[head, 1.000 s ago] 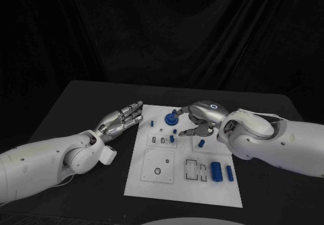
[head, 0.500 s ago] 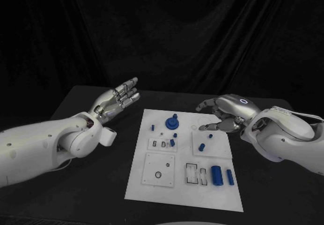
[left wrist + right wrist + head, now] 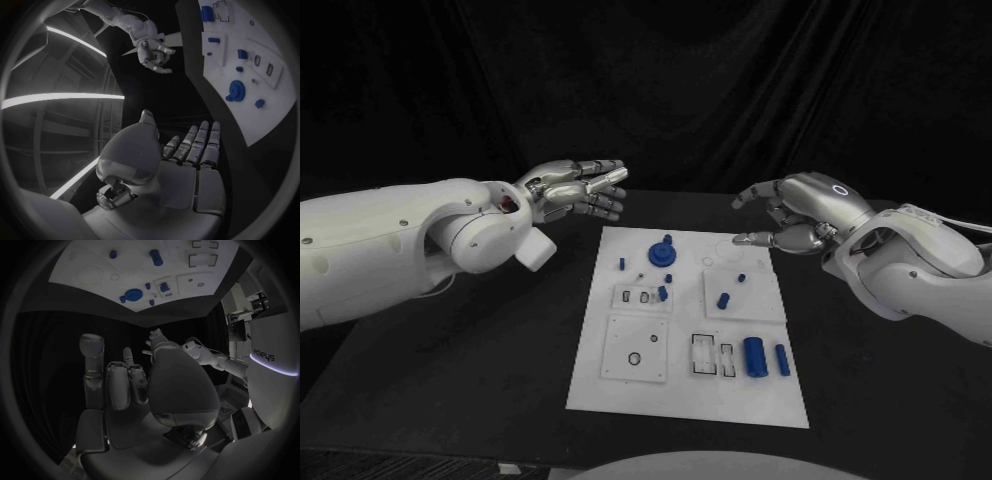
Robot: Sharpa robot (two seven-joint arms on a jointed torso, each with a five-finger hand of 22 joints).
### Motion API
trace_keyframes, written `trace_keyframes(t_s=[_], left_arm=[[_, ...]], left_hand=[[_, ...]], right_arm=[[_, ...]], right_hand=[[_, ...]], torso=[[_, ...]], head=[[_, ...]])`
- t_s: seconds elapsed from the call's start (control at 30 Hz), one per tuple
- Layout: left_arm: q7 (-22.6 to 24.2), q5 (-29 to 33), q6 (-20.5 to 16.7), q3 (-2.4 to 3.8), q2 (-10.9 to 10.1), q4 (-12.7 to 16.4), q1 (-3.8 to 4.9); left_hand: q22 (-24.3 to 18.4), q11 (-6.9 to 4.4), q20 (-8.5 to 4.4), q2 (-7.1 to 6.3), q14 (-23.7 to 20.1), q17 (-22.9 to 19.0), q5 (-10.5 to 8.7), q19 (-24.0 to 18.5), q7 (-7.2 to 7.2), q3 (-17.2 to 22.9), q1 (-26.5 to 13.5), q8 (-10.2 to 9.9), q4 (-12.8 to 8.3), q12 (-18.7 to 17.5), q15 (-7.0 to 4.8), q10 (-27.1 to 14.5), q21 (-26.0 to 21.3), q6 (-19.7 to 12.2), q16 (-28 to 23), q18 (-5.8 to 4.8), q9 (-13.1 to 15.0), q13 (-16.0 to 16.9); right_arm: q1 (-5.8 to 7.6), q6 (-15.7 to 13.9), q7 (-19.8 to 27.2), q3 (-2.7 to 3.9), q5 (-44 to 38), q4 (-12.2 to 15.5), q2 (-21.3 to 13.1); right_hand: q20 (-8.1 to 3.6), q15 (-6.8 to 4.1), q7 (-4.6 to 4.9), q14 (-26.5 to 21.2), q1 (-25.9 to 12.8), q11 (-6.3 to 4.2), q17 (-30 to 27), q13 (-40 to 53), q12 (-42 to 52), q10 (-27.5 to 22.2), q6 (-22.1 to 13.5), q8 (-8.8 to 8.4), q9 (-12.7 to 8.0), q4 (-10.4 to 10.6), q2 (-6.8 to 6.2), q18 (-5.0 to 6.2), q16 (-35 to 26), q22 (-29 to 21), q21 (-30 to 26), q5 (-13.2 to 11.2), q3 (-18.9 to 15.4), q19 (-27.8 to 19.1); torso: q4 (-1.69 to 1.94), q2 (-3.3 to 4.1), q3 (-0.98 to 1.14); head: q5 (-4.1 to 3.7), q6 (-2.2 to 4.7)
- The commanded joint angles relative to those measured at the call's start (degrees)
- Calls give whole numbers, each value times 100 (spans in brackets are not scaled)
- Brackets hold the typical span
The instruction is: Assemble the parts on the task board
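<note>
On the black counter [image 3: 473, 360], the white task board [image 3: 689, 400] sits frame centre; left hand [image 3: 577, 187] and right hand [image 3: 793, 215] hover at its upper corners, fingers apart, empty.

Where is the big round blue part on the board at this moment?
In the head view, the round blue part stands near the task board's far edge, left of the middle, between both raised hands.

Blk table [image 3: 473, 340] w/ white task board [image 3: 689, 395] mid.

My arms are bulky white shells with small dark screws, ending in silver jointed hands, left hand [image 3: 577, 187], right hand [image 3: 798, 212] ring-lit.
</note>
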Motion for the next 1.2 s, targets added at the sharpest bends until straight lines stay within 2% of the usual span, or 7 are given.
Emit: trace_keyframes(t_s=[0.03,0.2,0.33,0.5,0.77,0.8,1.2], left_arm=[[-1252,-432,453,6,130,-14,39],[-2027,-1492,407,6,301,35,49],[-2530,-2032,293,5,354,117,38],[-3084,-2473,173,5,470,138,-4],[-3610,-3389,277,5,579,135,-82],[-3690,-3441,355,5,607,119,-88],[-4289,-3654,1269,5,1088,-239,-179]], left_hand=[[138,37,-26,11,558,132,41,788,256,-121,59,93,2,736,-110,628,383,281,512,121,46,301],[287,-539,-203,15,1718,723,-86,2179,640,-469,-191,397,-12,2964,-682,1460,878,1209,2422,513,145,1455],[566,-901,-506,-85,1899,1722,-88,2924,865,-387,-196,924,-5,4582,-1020,1582,1398,2162,4309,459,219,2798],[916,-870,-598,-96,1921,2400,-88,3147,937,-204,-254,1482,-21,5551,-1055,2188,1913,2731,5485,480,290,4055],[2267,-1104,-826,-130,5272,7321,-377,3610,643,-110,-672,2682,-41,7426,-1294,5852,3888,3315,7520,519,1115,7593],[3795,-1235,-888,-49,5842,8107,-390,4204,578,-93,-832,3026,-127,7587,-1368,6441,5001,3419,7585,301,1451,8082],[6335,-1553,-1180,-91,6088,8458,-431,5140,200,-46,-1117,4134,-38,7631,-1700,6615,6612,3564,7591,-61,3302,8231]], right_arm=[[11,-394,54,2,-4,-34,-47],[7,-577,15,1,-4,-132,-127],[-2,-673,-21,0,-3,-224,-102],[-39,-805,-25,0,-3,-306,-52],[-122,-848,-9,-1,4,-395,-9],[-135,-849,-4,-1,12,-405,-9],[-264,-795,35,-1,55,-503,-3]], right_hand=[[14,8,6,315,-149,2,-36,851,-68,318,64,37,0,3,76,50,-24,-10,-50,36,8,17],[20,15,15,301,-390,9,-105,788,-136,289,119,56,-19,-2,257,63,-63,-31,-161,167,-9,4],[22,17,20,298,-405,13,-120,776,-148,284,135,63,-21,-4,281,65,-72,-35,-180,182,-8,2],[24,20,23,294,-401,17,-138,763,-162,279,159,72,-22,-13,295,68,-82,-41,-206,200,-6,-2],[27,25,26,292,-391,23,-154,766,-159,284,225,98,-24,-19,310,66,-92,-35,-203,269,-8,6],[28,27,27,292,-392,25,-154,764,-161,284,243,105,-24,-19,312,65,-93,-33,-202,281,-10,8],[35,37,29,292,-372,38,-164,739,-185,279,332,130,-33,-26,342,66,-97,-32,-226,399,-9,16]], torso=[[-45,-101,54],[-144,-167,108],[-322,-187,245],[-421,-166,302],[-503,-151,388],[-517,-152,395],[-726,-188,542]], head=[[29,-122],[110,-282],[274,-358],[357,-390],[376,-442],[365,-448],[648,-448]])
